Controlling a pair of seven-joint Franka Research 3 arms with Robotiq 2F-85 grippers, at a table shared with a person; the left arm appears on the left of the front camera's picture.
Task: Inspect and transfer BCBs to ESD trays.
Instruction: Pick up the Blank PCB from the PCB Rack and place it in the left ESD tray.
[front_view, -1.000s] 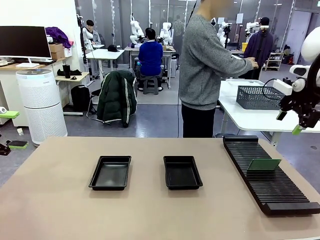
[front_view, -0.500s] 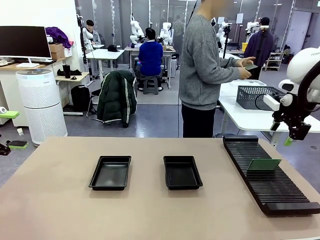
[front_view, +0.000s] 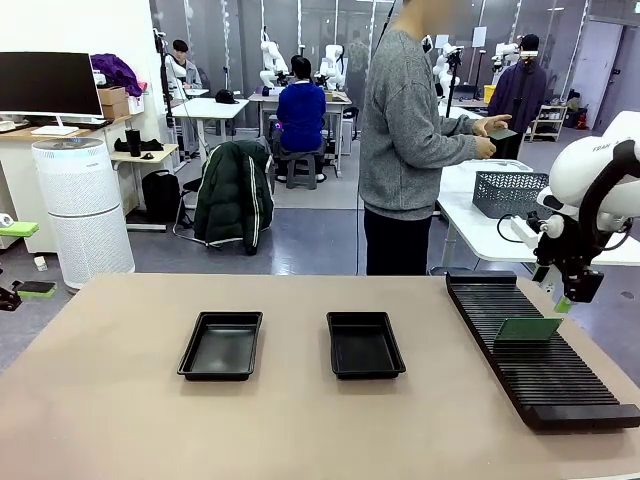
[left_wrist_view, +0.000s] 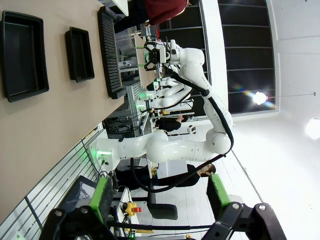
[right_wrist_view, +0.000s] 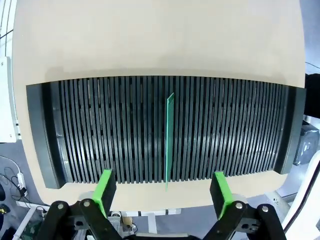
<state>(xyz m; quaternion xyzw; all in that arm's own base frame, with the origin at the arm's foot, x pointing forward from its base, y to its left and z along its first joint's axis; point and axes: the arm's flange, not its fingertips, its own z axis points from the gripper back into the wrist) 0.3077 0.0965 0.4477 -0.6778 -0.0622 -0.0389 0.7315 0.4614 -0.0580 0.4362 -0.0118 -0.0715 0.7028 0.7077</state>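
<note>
One green BCB (front_view: 528, 329) stands on edge in a slot of the long black ribbed rack (front_view: 540, 365) at the table's right. My right gripper (front_view: 566, 298) hangs open just above and behind it, fingers down. Looking down from the right wrist, the BCB (right_wrist_view: 169, 140) appears as a thin green line across the rack (right_wrist_view: 100, 130), and the right gripper (right_wrist_view: 163, 192) straddles its near end without touching it. Two empty ESD trays (front_view: 221, 345) (front_view: 365, 344) lie mid-table. My left gripper (left_wrist_view: 160, 197) is open, holds nothing, and is well away from the ESD trays (left_wrist_view: 22, 55) (left_wrist_view: 80, 47).
A person in a grey sweater (front_view: 405, 140) stands at the far side, turned right, holding a small board (front_view: 503, 132) in both hands. A dark mesh basket (front_view: 518, 192) sits on the white table behind the rack. Bare tabletop (front_view: 300, 430) surrounds the trays.
My right arm has come down and to the left until its gripper hangs over the board in the rack. The person has lifted a board from the basket side and holds it up.
</note>
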